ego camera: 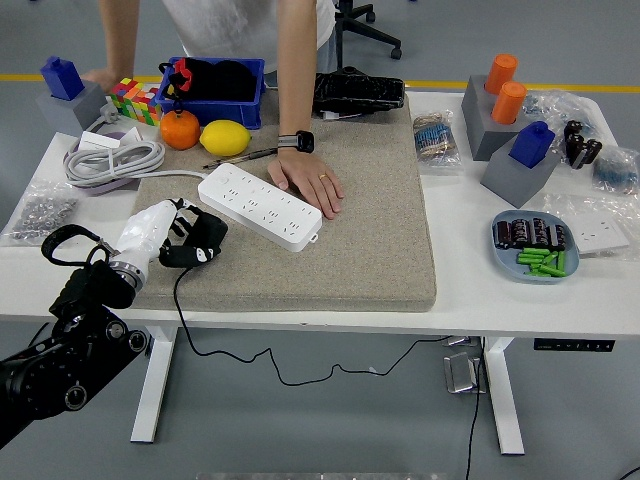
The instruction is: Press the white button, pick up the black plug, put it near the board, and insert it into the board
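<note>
A white power strip (pixel 260 206) lies at an angle on the grey felt mat (pixel 360 240). My left hand (pixel 178 238), white with dark fingers, is shut on the black plug (pixel 203 238) just left of the strip's near end. The plug's black cable (pixel 215 345) hangs over the table's front edge. A person's hand (pixel 312 182) rests flat on the mat, touching the strip's far side. My right hand is out of view.
An orange (pixel 180 130), a lemon (pixel 225 137), a blue bin (pixel 213 90) and a coiled white cable (pixel 112 160) are at the back left. A blue plate of small parts (pixel 535 246) and grey blocks (pixel 500 110) are on the right.
</note>
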Tool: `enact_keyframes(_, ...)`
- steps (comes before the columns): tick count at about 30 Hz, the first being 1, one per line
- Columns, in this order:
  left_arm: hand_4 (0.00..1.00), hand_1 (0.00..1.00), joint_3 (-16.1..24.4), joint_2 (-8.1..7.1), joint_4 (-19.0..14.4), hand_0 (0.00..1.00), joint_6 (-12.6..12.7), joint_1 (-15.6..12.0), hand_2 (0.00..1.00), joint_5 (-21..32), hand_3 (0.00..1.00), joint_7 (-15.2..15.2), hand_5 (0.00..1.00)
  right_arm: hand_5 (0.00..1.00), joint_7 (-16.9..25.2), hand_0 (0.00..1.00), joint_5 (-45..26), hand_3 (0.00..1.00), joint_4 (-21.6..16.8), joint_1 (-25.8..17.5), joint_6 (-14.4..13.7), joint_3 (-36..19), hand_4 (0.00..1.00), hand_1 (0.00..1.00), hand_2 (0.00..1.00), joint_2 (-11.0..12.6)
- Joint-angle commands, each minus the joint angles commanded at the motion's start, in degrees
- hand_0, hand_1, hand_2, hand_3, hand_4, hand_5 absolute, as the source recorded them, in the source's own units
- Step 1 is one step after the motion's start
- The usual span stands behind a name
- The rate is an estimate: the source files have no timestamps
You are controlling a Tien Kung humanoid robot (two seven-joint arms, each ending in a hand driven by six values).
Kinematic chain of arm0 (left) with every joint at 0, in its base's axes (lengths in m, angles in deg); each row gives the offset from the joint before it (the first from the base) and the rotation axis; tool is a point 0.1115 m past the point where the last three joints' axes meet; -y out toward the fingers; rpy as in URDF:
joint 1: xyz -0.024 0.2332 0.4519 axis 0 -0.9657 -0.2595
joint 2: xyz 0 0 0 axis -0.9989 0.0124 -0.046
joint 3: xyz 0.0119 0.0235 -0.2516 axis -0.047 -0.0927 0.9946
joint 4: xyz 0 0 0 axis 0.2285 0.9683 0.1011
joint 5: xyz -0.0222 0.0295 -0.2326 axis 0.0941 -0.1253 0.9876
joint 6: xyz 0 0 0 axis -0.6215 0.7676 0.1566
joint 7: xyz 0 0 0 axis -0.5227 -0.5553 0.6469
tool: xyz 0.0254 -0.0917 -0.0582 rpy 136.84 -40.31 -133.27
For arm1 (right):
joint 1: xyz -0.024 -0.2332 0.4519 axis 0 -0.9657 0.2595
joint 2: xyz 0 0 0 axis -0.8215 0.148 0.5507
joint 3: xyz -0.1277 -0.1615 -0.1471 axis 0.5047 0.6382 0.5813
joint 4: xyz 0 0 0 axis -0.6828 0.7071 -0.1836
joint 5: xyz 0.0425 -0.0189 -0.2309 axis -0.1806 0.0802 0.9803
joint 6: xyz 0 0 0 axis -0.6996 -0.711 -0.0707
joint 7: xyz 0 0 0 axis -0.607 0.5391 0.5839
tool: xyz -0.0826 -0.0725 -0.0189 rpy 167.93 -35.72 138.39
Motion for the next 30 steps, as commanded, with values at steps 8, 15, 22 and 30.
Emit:
enact_keyframes(8,0.675,0.389,-0.55,0.30,0.31,0.273,-0.95,0.35,0.374,-1.39,0.571,1.30,0.002,0.336,0.04,0.674,0.13,0.564,-0.07,-0.05,-0.05,-0.25,0.634,0.608,0.583,-0.11)
enact_keyframes(15,0.615,0.334,-0.31,0.29,-0.01,0.331,-0.38,0.40,0.305,-2.71,0.547,0.43,0.002,0.333,0.31,0.671,0.16,0.562,-0.04,-0.13,-0.28,-0.32,0.633,0.605,0.582,-0.12)
enact_keyframes(22,0.612,0.308,-0.47,0.22,0.04,0.325,0.01,0.54,0.286,-3.37,0.542,-0.33,0.002,0.335,0.49,0.673,0.16,0.562,-0.09,-0.05,-0.44,-0.58,0.632,0.605,0.581,-0.25)
enact_keyframes(30,0.616,0.298,0.07,-0.41,-0.99,0.328,-0.18,0.67,0.281,-2.88,0.538,-0.55,0.002,0.332,0.67,0.671,0.19,0.562,-0.06,-0.09,-0.63,-0.61,0.631,0.604,0.581,-0.25)
